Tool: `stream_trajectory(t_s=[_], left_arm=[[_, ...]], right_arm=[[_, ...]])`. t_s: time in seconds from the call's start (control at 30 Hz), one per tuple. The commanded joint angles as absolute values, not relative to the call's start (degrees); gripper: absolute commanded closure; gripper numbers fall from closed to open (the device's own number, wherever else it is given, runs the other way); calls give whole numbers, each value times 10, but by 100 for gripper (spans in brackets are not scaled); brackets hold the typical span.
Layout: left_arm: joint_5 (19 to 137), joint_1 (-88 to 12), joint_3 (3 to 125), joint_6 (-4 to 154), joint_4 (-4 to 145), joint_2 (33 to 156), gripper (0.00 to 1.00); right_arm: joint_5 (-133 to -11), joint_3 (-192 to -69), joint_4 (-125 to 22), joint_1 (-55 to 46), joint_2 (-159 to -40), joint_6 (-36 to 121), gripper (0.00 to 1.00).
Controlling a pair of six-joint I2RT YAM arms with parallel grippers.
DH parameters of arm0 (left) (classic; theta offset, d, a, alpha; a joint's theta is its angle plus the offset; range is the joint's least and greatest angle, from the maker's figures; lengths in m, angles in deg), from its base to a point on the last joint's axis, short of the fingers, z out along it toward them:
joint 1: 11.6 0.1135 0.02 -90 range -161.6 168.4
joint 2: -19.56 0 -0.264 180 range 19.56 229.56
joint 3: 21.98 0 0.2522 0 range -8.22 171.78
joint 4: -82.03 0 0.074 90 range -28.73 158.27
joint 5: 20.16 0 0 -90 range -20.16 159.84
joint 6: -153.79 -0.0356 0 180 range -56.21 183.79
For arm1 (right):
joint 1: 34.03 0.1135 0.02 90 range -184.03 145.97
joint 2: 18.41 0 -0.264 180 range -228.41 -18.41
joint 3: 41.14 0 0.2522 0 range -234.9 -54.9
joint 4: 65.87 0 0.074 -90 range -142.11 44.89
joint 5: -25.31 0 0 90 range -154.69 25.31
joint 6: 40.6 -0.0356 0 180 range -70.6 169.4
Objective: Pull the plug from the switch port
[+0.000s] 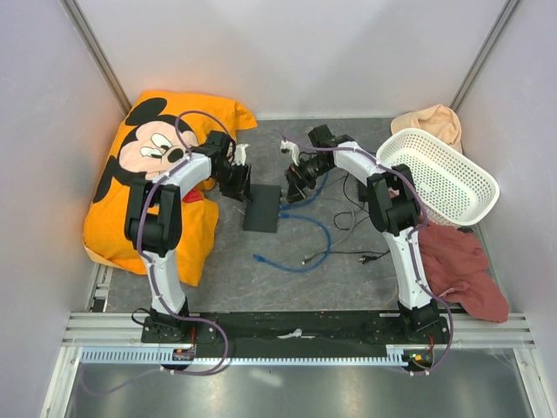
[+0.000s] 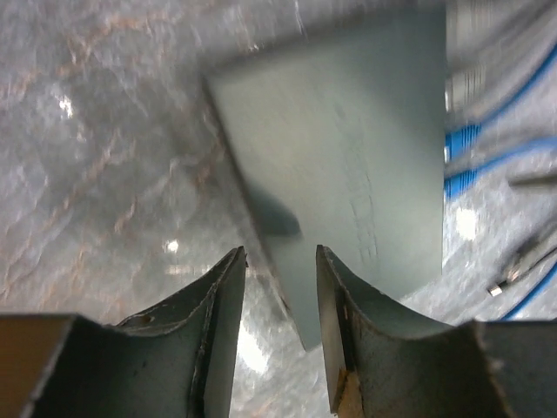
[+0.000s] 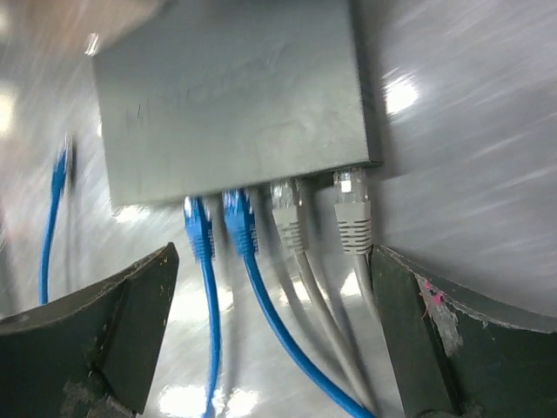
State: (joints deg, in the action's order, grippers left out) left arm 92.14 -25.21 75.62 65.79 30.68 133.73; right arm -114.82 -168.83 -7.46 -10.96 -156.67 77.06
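**Q:** What shows from above?

**A:** The switch (image 1: 262, 207) lies flat on the grey table (image 1: 222, 261), midway between my arms. My left gripper (image 1: 237, 177) is at its far left corner and my right gripper (image 1: 294, 181) at its far right corner. From up here both sets of fingers are dark lumps, so I cannot tell their spread. Blue cables (image 1: 306, 237) loop away on the right side. The sockets themselves are too small to make out.

**Q:** And your left wrist?

**A:** It is blurred. My left fingers (image 2: 222, 305) stand a narrow gap apart, pinching nothing I can see. The switch's (image 2: 348, 148) near edge runs down into that gap, and one fingertip covers part of it. I cannot tell whether anything touches. Blue cables (image 2: 461, 139) are cut off at the right border.

**Q:** The right wrist?

**A:** My right fingers (image 3: 122, 322) are spread wide with blue and grey cables between them. The switch ports (image 3: 261, 187) run along the box's edge facing me, mostly hidden by what fills them — two blue plugs (image 3: 198, 231) and two grey plugs (image 3: 352, 213), all seated. I cannot tell which one is meant. A loose blue cable end (image 3: 57, 174) smears at the left.
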Motion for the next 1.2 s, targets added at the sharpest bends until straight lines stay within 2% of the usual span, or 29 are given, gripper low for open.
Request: stream_trajectory(t_s=[0.0,0.1,0.3,0.4,0.5,0.8,1.0,1.17], left_arm=[[898,-251,741,596,282,1240,54],[908,-251,740,591,284,1230,54],[1026,-255,779,606,296,1249,58],[1054,-268,763,572,306,1237,61],[1067,-275,731,564,314,1232,65],[1068,-291,668,577,314,1232,78],[1043,-301,652,589,315,1248,85],[1019,-301,649,591,317,1261,86]], right_arm=[[-1140,-1569,37,-95,-1490,854,2],[-1134,-1563,-37,-104,-1478,789,2],[-1206,-1716,-36,-140,-1567,678,2],[-1225,-1765,-32,-150,-1608,650,2],[-1231,-1762,-31,-148,-1619,650,2],[-1187,-1712,17,-135,-1577,775,3],[-1137,-1710,127,-121,-1569,934,14],[-1100,-1679,145,-121,-1559,981,19]])
